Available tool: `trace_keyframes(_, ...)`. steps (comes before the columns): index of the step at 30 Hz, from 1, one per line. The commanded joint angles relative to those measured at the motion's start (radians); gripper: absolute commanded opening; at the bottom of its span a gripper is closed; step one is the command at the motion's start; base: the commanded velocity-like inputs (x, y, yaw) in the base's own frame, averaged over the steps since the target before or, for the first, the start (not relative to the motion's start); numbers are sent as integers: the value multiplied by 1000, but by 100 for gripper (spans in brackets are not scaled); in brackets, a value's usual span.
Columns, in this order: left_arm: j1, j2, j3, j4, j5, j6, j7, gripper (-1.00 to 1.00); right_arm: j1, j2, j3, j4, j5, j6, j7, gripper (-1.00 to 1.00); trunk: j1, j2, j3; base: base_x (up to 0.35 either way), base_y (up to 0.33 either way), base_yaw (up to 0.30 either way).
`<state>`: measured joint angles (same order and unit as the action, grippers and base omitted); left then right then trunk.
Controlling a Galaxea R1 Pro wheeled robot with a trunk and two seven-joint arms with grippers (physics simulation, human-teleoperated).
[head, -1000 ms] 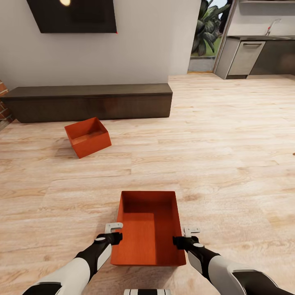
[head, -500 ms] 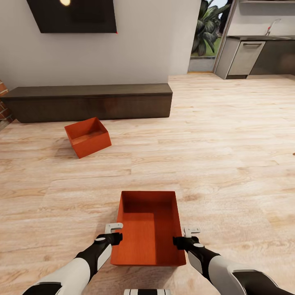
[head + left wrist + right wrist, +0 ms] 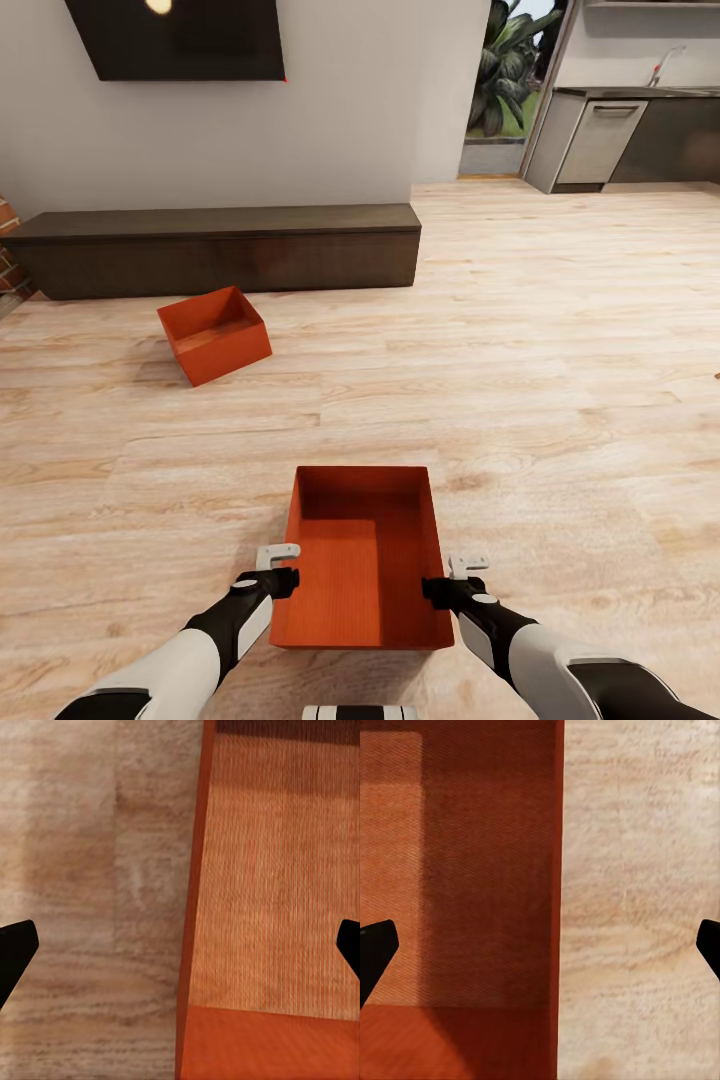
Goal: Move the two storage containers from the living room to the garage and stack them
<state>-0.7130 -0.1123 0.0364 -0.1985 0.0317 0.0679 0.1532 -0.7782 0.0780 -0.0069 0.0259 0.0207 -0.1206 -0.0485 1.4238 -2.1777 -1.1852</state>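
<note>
No visible change since earlier.

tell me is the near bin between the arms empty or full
Empty: the near orange-red bin shows only its bare ribbed bottom and inner walls, in the head view and both wrist views.

One container (image 3: 363, 560) lies between both arms, another (image 3: 215, 334) before the bench (image 3: 215, 248).

A low dark bench (image 3: 215, 248) stands against the white wall (image 3: 340, 120) under a black screen (image 3: 180, 38).
</note>
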Motion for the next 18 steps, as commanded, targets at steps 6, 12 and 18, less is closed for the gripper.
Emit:
trace_keyframes(6,0,0,5,-1,5,6,2,100,-1,0,-1,3,2,-5,-4,100,11,-21,-10,0,0,0)
trace_keyframes(12,0,0,5,-1,5,6,2,100,-1,0,-1,2,2,-5,-4,100,34,-63,-29,0,0,0)
trace_keyframes(18,0,0,5,-2,4,6,2,100,-1,0,-1,2,2,-5,-4,100,50,-91,-41,0,0,0)
